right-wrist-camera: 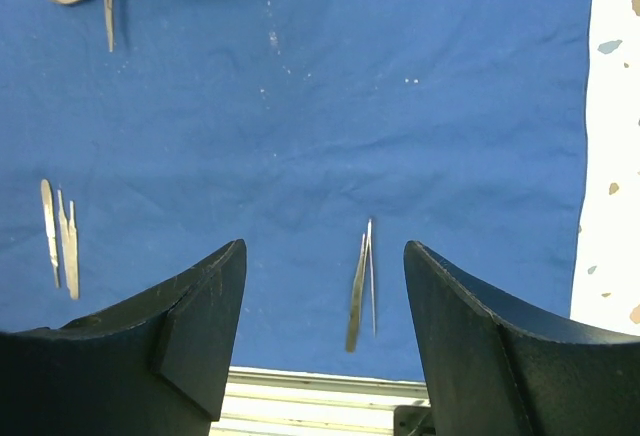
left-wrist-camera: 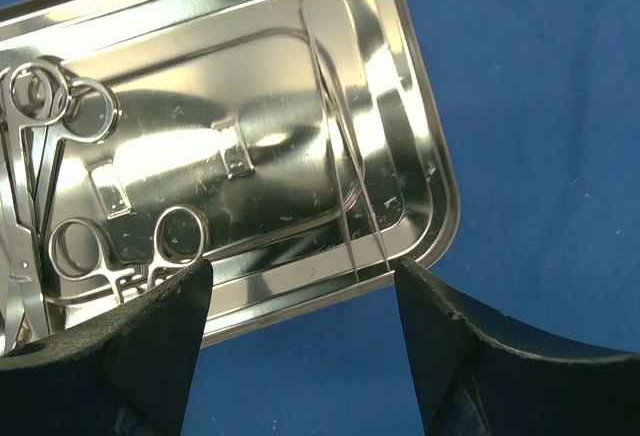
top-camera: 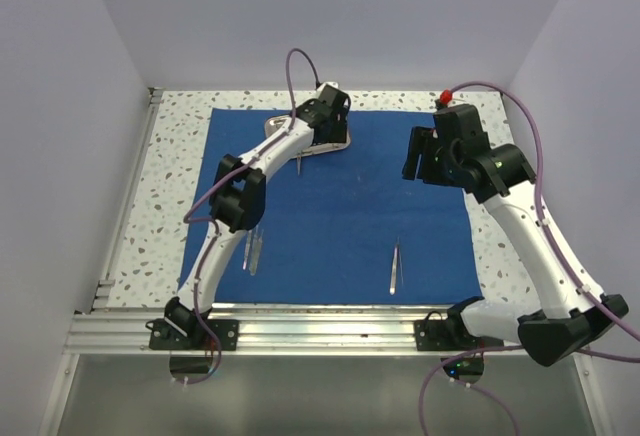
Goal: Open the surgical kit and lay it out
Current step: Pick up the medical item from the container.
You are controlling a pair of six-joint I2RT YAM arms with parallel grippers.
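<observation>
Left gripper (left-wrist-camera: pixel 302 281), jaws wide, hovered at 5 o'clock of the tray (left-wrist-camera: pixel 440 186); pinching the slim tweezers (left-wrist-camera: pixel 345 211) squarely looked wisest.

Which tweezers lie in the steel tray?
The tweezers beneath the left end effector, tips overhanging the tray rim; the other pair lies on blue cloth.

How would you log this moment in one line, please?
cloth spread | left gripper open over tray edge | right gripper open, empty | tweezers on cloth | ring-handled tools in tray
</observation>
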